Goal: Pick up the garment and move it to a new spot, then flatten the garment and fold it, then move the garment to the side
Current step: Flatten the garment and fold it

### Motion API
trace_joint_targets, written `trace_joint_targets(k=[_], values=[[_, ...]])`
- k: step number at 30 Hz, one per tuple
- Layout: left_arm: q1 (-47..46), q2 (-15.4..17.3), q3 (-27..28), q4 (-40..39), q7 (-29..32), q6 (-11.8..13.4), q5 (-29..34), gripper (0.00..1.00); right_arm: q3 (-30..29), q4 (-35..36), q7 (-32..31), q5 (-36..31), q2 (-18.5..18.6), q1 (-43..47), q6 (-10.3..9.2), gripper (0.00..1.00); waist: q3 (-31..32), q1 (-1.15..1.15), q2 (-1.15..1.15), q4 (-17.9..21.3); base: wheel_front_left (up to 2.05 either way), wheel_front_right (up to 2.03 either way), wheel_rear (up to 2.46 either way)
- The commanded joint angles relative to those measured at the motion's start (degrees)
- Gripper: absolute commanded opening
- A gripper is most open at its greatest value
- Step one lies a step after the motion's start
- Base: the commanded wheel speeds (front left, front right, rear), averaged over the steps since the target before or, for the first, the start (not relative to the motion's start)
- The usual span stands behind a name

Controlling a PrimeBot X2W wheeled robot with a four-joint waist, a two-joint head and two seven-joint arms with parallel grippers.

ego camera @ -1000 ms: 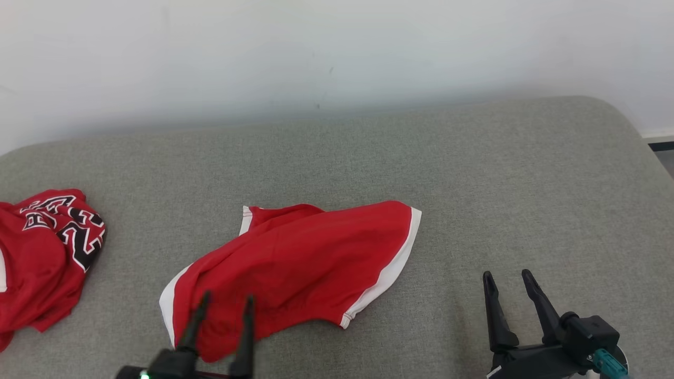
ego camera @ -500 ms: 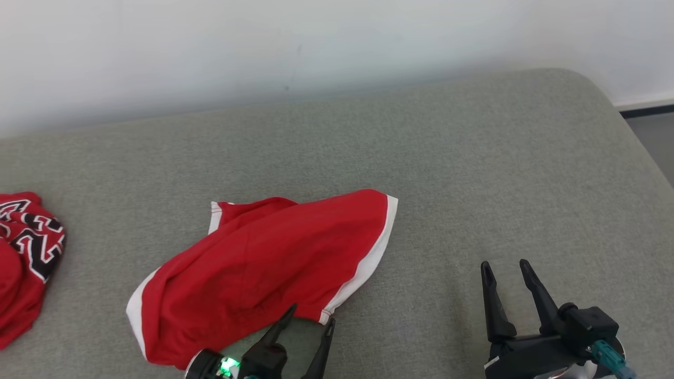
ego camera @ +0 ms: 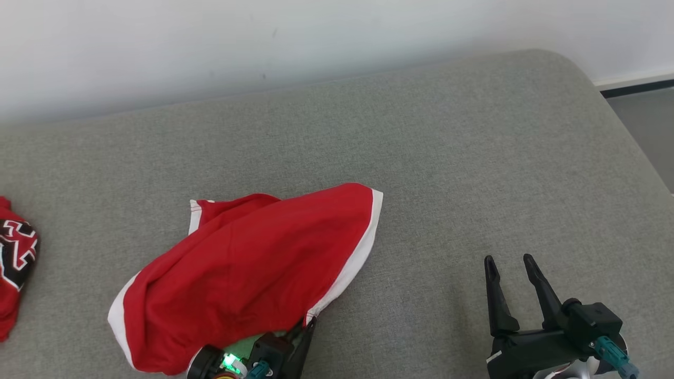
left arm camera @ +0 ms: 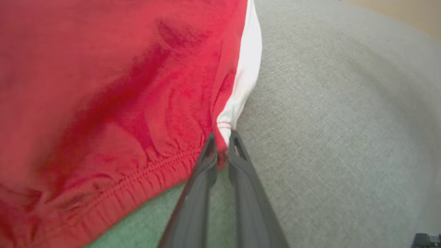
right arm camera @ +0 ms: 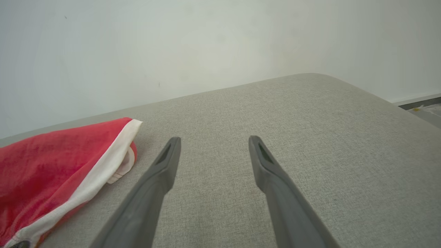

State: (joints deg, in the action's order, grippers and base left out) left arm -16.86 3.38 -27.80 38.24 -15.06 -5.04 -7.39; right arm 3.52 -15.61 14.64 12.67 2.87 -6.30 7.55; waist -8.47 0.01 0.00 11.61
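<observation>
The garment (ego camera: 247, 273), red with white trim, lay crumpled left of centre on the grey cushion (ego camera: 474, 158). The left gripper (left arm camera: 222, 143) pinched its near corner between closed jaws, where the elastic hem met the white stripe. The right gripper (ego camera: 508, 259) hovered over bare cushion well to the garment's right, jaws spread, touching nothing. A red cloth (ego camera: 13, 258) with black-and-white lettering lay at the far left edge. A pale wall (ego camera: 316, 31) stood behind.
</observation>
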Motion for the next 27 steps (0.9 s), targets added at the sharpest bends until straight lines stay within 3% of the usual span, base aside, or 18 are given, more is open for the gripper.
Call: trace_joint_targets(k=[1,10,20,27], values=[[0.08,-0.10,0.14,0.34,-0.17,0.04,-1.13,0.00,-0.20,-0.19,0.16,-0.35,0.03,0.24,-0.13,1.00,1.13,-0.01,0.00,-1.10,0.00,0.00,0.00],[3.41,0.23,1.89,-10.20,-0.18,-0.15,-3.04,0.00,-0.68,-0.66,0.28,-0.20,0.05,2.20,-0.13,1.00,4.59,-0.01,0.00,-6.13,0.00,0.00,0.00],[14.85,7.43,5.54,-25.05,2.59,3.19,-4.61,0.00,-0.72,-1.02,0.41,0.69,0.05,4.00,-0.13,1.00,7.63,-0.01,0.00,-12.88,0.00,0.00,0.00],[23.92,9.59,6.10,-27.67,4.38,4.25,-6.59,0.00,-1.22,-0.93,0.43,0.15,0.05,4.43,-0.13,1.00,8.05,-0.01,0.00,-14.18,0.00,0.00,0.00]])
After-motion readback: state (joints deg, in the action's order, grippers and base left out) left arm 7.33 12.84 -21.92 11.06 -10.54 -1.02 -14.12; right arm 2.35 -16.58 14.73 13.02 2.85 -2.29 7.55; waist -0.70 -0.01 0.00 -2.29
